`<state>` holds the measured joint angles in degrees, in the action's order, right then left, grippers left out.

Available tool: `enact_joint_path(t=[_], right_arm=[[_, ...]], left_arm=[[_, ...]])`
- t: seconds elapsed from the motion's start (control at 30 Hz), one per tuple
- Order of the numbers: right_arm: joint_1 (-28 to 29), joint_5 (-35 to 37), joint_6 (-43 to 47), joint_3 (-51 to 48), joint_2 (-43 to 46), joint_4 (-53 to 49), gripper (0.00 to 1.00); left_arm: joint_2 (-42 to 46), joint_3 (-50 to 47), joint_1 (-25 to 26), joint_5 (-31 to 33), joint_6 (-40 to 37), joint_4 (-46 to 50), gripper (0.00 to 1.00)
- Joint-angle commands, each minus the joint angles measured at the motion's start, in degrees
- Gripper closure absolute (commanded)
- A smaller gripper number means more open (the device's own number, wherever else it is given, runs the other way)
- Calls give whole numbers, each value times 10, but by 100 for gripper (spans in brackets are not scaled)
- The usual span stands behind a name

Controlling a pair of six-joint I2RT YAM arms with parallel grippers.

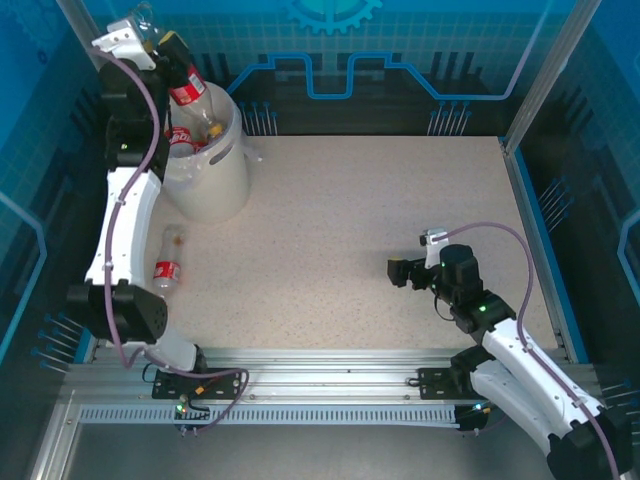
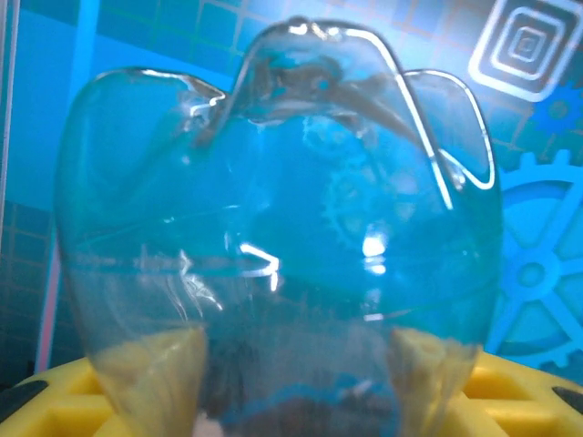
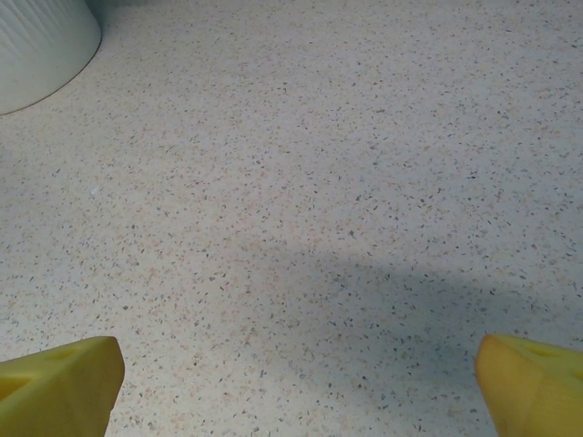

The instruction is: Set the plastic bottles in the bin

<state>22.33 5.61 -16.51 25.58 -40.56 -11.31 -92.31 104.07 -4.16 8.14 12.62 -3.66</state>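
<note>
Left claw (image 2: 291, 364): clamped on red-labelled bottle (image 1: 187, 88), neck down toward bin (image 1: 212, 185) below.
Right claw (image 3: 296, 382): wide, empty.
Risk: tilted drop could clip rim, bounce out.

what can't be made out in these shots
top view: the held bottle covers part of the bin opening; count inside unclear
top view: lying bottle label text too small
left wrist view: held bottle's clear base hides its label and cap
right wrist view: bin cut off by top-left corner, rim out of frame
</note>
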Motion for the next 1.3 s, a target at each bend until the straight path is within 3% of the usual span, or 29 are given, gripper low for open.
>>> enact_joint_path(t=[0.0,0.43,0.87,1.0,1.13,1.27], right_arm=[[-6,9,3,2,15,-20,0],[-6,12,10,-3,35,-39,0],[-7,9,11,0,30,-36,0],[-6,9,13,1,27,-35,0],[-7,7,13,2,22,-32,0],[-6,5,13,4,14,-27,0]], left_arm=[[-49,43,-10,31,-42,33,50],[-159,145,-15,72,-148,171,45],[-310,356,-20,-15,-152,434,41],[-325,365,-21,-16,-152,460,32],[-318,365,-22,-33,-154,465,1],[-298,375,-22,-36,-166,459,1]])
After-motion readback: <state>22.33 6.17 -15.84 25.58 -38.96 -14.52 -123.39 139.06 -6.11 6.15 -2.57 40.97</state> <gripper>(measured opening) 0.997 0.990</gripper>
